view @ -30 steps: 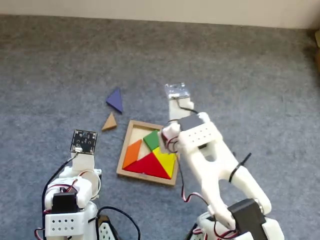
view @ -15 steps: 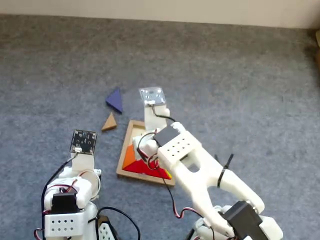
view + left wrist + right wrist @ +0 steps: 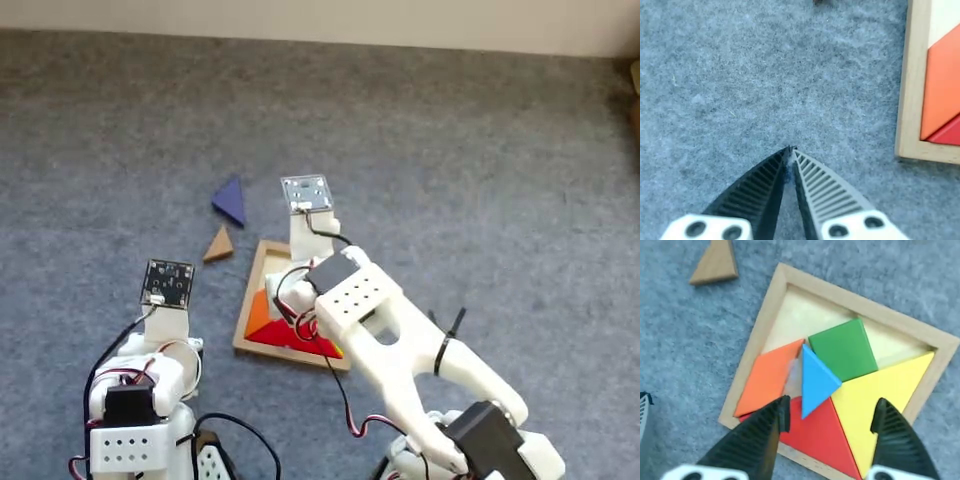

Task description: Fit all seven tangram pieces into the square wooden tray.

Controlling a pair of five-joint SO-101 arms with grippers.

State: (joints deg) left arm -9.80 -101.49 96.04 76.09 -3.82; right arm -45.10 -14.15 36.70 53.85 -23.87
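Note:
The square wooden tray (image 3: 756, 335) holds an orange parallelogram (image 3: 769, 377), a green square (image 3: 843, 350), a yellow triangle (image 3: 885, 400) and a red triangle (image 3: 822, 435). A light blue triangle (image 3: 816, 381) lies slightly askew between them. My right gripper (image 3: 832, 402) hangs open above the tray, holding nothing. A tan triangle (image 3: 219, 244) and a purple triangle (image 3: 231, 201) lie on the carpet beyond the tray's (image 3: 250, 295) far left corner. My left gripper (image 3: 791, 149) is shut and empty, low over the carpet left of the tray rim (image 3: 912, 90).
Grey carpet covers the whole work area. The right arm (image 3: 350, 290) stretches over the tray and hides most of it in the high view. The left arm (image 3: 140, 390) stays near the front left. Open carpet lies to the back and right.
The right arm swung left from the tray's right side to over the tray, then held nearly still. The left arm has not moved.

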